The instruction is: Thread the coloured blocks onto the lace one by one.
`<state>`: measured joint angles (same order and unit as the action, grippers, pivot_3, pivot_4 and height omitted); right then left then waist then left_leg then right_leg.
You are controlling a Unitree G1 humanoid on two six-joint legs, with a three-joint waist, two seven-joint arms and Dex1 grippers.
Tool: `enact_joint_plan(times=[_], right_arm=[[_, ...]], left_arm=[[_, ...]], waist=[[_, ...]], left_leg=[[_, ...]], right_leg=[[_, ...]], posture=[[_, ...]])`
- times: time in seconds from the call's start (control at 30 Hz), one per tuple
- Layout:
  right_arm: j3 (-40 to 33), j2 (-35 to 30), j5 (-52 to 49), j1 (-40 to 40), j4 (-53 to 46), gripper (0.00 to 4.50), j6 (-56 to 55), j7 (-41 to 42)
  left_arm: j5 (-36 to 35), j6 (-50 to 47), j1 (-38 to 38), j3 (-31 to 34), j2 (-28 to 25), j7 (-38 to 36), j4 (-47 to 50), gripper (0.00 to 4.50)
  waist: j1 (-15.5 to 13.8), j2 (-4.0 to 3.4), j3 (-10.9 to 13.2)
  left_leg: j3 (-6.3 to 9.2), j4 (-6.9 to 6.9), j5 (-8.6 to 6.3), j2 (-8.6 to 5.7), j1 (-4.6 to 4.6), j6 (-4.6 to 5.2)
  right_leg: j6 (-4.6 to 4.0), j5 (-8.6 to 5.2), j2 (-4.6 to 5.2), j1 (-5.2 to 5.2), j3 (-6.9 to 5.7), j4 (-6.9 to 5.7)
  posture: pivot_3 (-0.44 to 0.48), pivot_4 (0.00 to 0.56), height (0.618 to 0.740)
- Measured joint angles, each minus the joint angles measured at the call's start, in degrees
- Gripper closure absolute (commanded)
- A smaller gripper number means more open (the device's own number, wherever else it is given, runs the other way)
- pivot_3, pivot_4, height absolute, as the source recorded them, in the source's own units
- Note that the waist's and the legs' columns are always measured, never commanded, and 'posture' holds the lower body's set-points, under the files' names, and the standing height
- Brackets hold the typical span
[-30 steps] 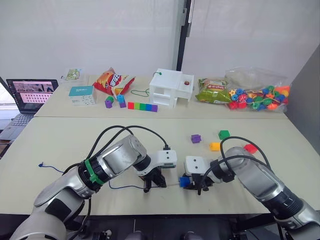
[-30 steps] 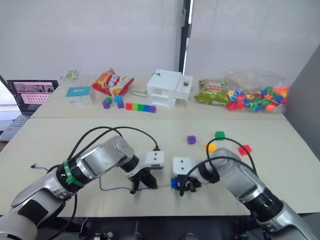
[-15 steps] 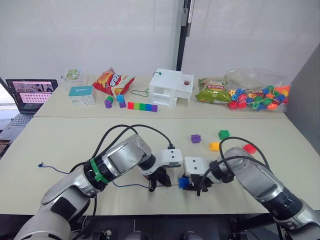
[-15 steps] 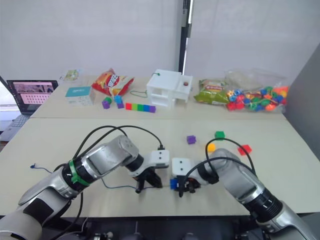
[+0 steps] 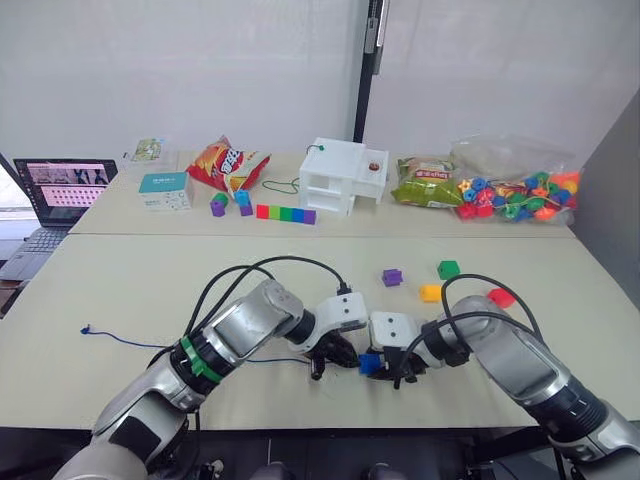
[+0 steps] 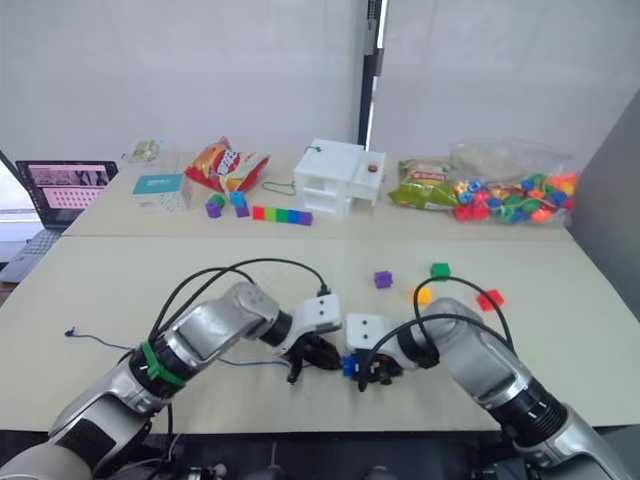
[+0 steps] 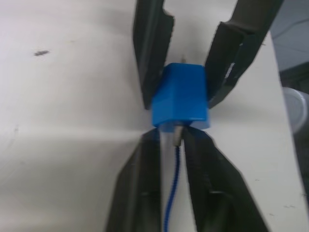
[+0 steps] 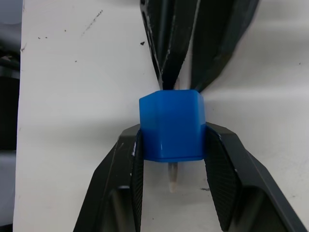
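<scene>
Blue block (image 8: 172,125) between right end effector (image 8: 172,159) fingers.

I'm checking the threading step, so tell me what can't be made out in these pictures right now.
- Lace inside the blue block: the block's walls hide it in both wrist views; only the pale tip emerges.
- Lace's knot: too small in the head views.
- Laptop: cut off by the left edge.

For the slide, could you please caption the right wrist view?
Right tool grips the blue block as the lace's pale tip emerges through it, fed by the left tool.
</scene>
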<state>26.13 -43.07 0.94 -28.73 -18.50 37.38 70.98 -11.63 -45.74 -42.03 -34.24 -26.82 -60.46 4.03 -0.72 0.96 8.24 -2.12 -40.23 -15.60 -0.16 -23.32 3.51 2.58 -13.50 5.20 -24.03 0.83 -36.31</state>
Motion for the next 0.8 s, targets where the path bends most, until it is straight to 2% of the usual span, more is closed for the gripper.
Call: enact_joint_plan(times=[0.2, 0.43, 0.6, 0.8], right_arm=[[-0.3, 0.0, 0.0, 0.6, -0.6, 3.21, 0.0, -0.5], [-0.1, -0.1, -0.5, 0.6, -0.4, 3.21, -0.6, -0.7], [-0.1, -0.5, -0.6, 0.5, -0.1, 3.21, -0.6, -0.5], [0.0, -0.4, -0.9, 0.5, -0.1, 3.21, -0.6, -0.6]], left_arm=[[1.4, 8.6, 2.8, 3.6, -1.6, 1.1, -0.1, 0.56], [1.8, 17.4, 10.2, 7.1, -9.2, -3.1, 0.9, 0.56], [2.8, 20.9, 13.1, 8.3, -9.2, -3.3, 1.4, 0.56], [3.7, 23.0, 13.9, 8.7, -7.6, -3.4, 0.2, 2.36]], waist=[[0.0, 0.0, 0.0], [0.2, -0.01, 0.0], [-0.1, 0.0, 0.0], [0.0, -0.01, 0.0]], left_leg=[[0.0, 0.01, 0.0, -0.01, 0.0, 0.0], [-0.01, 0.12, 0.0, 0.0, 0.01, 0.0], [0.0, 0.09, -0.01, 0.0, 0.04, 0.01], [0.0, 0.1, -0.01, 0.0, 0.07, 0.01]], right_leg=[[0.0, 0.0, 0.0, -0.01, 0.0, 0.0], [-0.01, 0.0, -0.01, -0.06, 0.0, 0.03], [0.0, 0.0, 0.03, 0.05, -0.04, 0.07], [0.0, 0.0, 0.01, 0.05, -0.04, 0.05]], posture=[[0.0, 0.15, 0.74], [0.0, 0.15, 0.74], [0.0, 0.15, 0.74], [0.0, 0.15, 0.74]])
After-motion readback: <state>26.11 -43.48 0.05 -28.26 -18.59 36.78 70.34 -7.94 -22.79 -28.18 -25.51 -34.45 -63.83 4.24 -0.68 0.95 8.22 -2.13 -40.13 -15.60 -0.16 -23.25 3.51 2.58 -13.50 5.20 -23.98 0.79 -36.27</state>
